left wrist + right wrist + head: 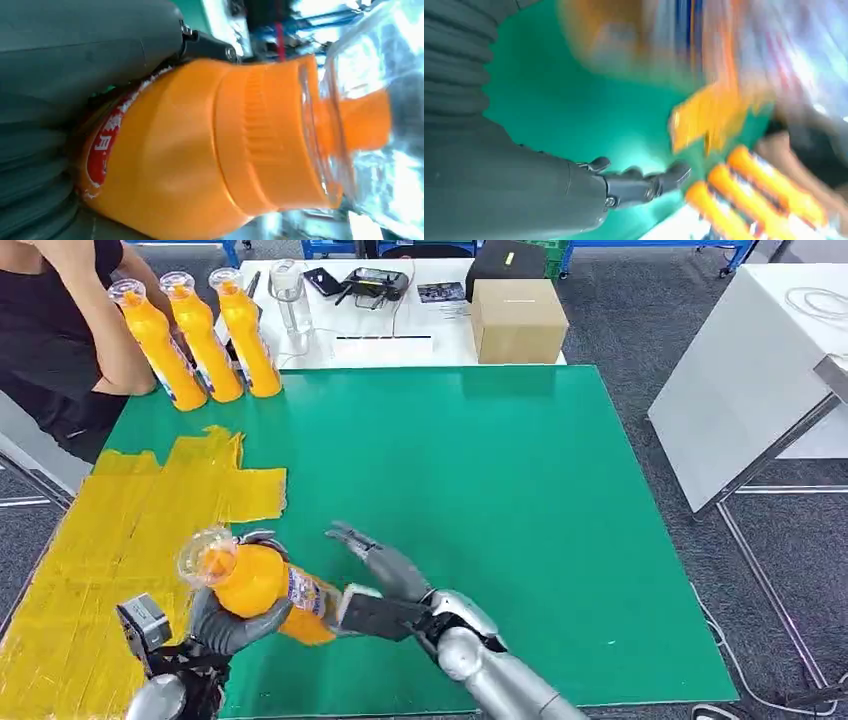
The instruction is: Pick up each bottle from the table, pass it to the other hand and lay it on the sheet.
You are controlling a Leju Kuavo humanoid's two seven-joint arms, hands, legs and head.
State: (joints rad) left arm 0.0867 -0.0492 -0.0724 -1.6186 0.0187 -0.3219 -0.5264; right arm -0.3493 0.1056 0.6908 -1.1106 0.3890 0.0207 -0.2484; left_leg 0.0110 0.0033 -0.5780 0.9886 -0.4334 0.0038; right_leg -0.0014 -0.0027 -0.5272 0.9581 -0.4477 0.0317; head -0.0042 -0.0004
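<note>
An orange bottle [262, 587] with a clear cap hangs tilted above the table's front left, gripped by my left hand [228, 625]. Up close in the left wrist view, the bottle [210, 150] lies against the grey fingers [75, 60]. My right hand [385, 565] is open just right of the bottle, fingers spread and apart from it; its fingers [639, 182] stretch out over the green mat. Three more orange bottles [205, 335] stand upright at the back left. The yellow sheet [120, 530] covers the left part of the mat.
A person in black [60, 330] leans at the back left beside the standing bottles. A cardboard box [518, 320], a clear cup [288, 290] and dark gadgets sit on the white table behind. The green mat [480, 500] reaches to the right edge; a white table [750, 370] stands farther right.
</note>
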